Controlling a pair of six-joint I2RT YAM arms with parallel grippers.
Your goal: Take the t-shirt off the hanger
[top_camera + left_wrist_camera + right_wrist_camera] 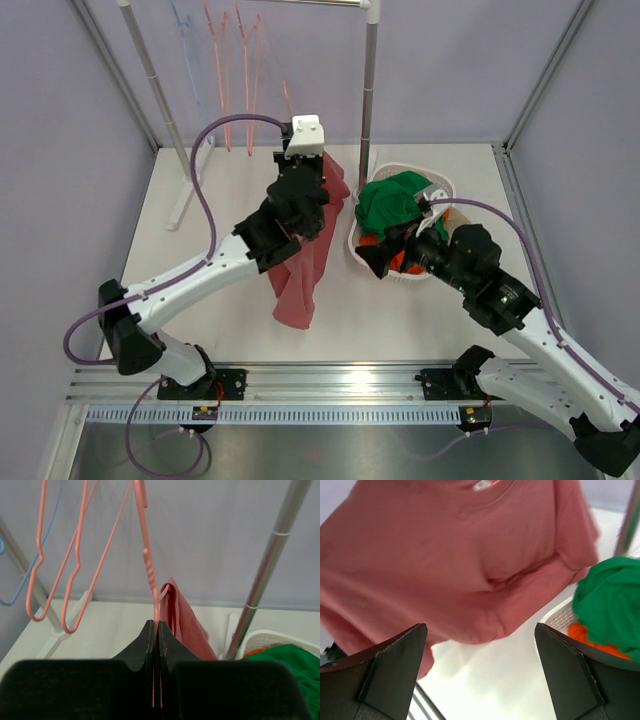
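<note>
The left gripper [158, 626] is clenched on the thin wire of the pink hanger [148, 565], holding it up over the desk [400, 320] near the rack pole [265, 580]. The t-shirt [305, 265] hangs from the hanger, draped down in front of the left arm. The right gripper [480, 630] is released, jaws spread wide. It faces the shirt's chest below the collar and is not touching cloth, as far as its wrist view shows. Just beside it is the basket [560, 616], holding a green garment [610, 590].

The step in hand looks like the right arm's first hold on the shirt. It should aim for a fold near the collar or shoulder and pinch cloth only, never the wire. Then it should draw down and sideways so one shoulder slips off the hanger's end. The left arm should hold the hanger high and steady, because a straight tug could twist the wire out of its narrow pinch.
</note>
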